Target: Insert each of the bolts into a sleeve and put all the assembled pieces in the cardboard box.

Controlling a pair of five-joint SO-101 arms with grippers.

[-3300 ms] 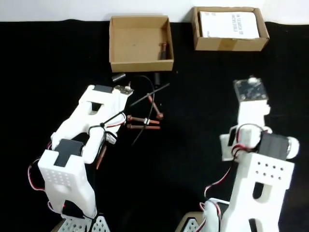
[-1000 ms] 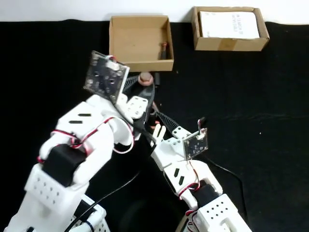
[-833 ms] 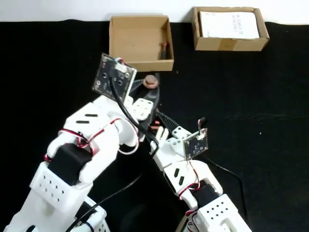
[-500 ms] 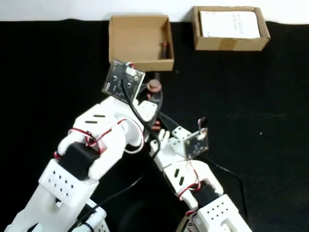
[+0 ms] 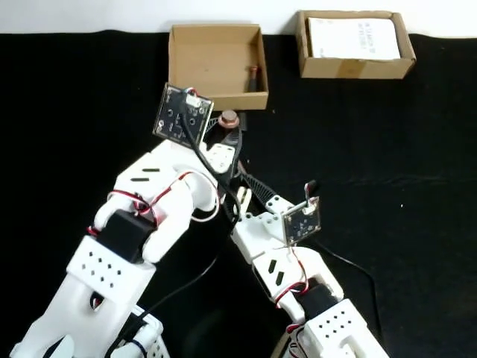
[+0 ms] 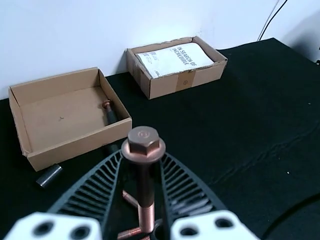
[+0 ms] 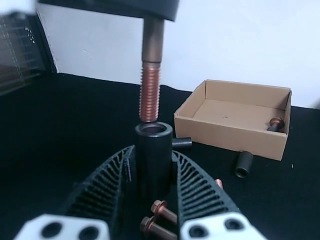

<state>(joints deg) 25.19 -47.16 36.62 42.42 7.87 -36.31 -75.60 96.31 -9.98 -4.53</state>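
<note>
Insertion is the step in hand. Left gripper (image 6: 143, 159) is closed on a copper bolt (image 6: 143, 192), head up, with its threaded tip just over the mouth of the black sleeve (image 7: 152, 167). The right gripper (image 7: 153, 151) clamps that sleeve upright, near the centre of the high view. The next move, I think, asks for a straight, well-aligned lowering. Cardboard box (image 5: 212, 98) stands at the top, left of centre.

Both arms are white plastic shells with black servo blocks. The left arm (image 5: 168, 190), nearer the cardboard box (image 5: 216, 67), shows a grid of small round holes, short black slots, and red, black and white wires. Its dark square circuit board (image 5: 181, 113) trails a black cable (image 5: 201, 156). The right arm (image 5: 272, 261), farther from the box, bears a smaller board (image 5: 302, 224). The left gripper (image 6: 144, 160) and right gripper (image 7: 153, 155) have black ribbed fingers (image 6: 95, 185) on white mounts with screw holes.
</note>
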